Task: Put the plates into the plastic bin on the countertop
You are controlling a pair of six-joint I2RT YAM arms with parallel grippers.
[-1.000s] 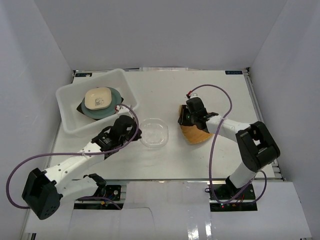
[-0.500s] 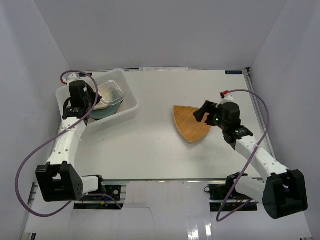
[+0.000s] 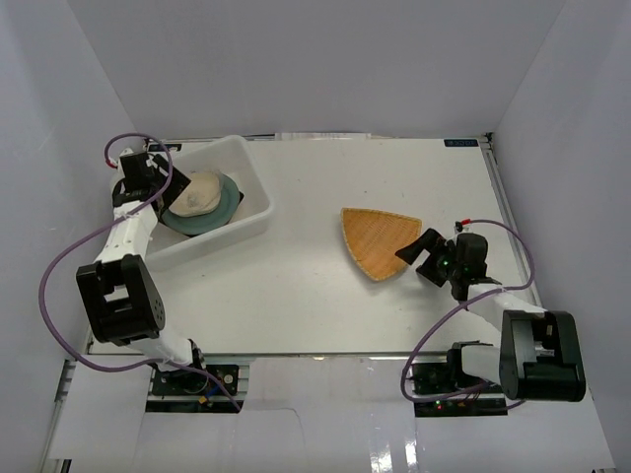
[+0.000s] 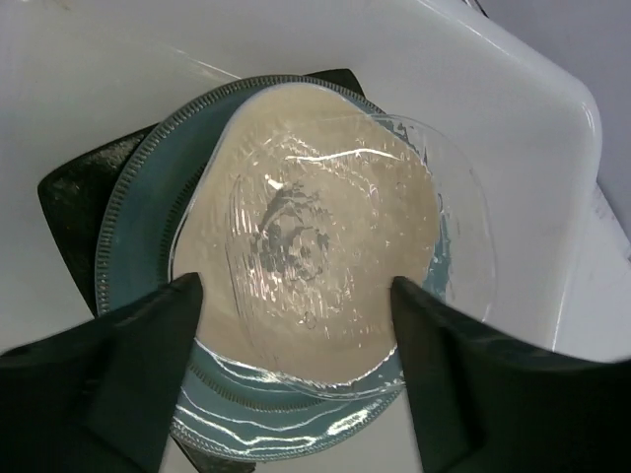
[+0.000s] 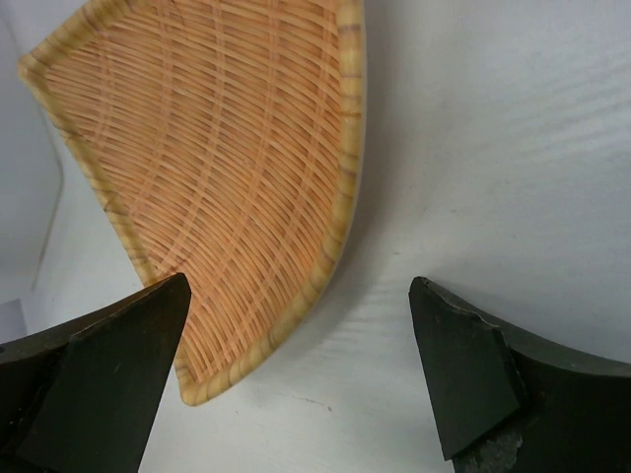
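Nearest the bases, the right gripper (image 3: 412,248) sits low over the countertop (image 3: 296,296), claw spread wide and holding nothing. From its wrist camera one finger (image 5: 108,374) shows over the corner of the orange woven plate (image 3: 378,241) and the other over bare white surface, with the plate's rim running between them; whether either finger touches cannot be told. That woven plate lies flat on the right half of the table, well apart from the plastic bin (image 3: 212,239). Further back on the left, the left gripper (image 4: 296,291) hangs over the bin, claw also wide apart and empty. Beneath it lies the stack: the clear glass plate (image 4: 463,246) on top, set a little off-centre on the cream square plate (image 4: 266,108), then the teal round plate (image 4: 138,217), and under that the dark corners of the black-rimmed square plate (image 4: 69,197).
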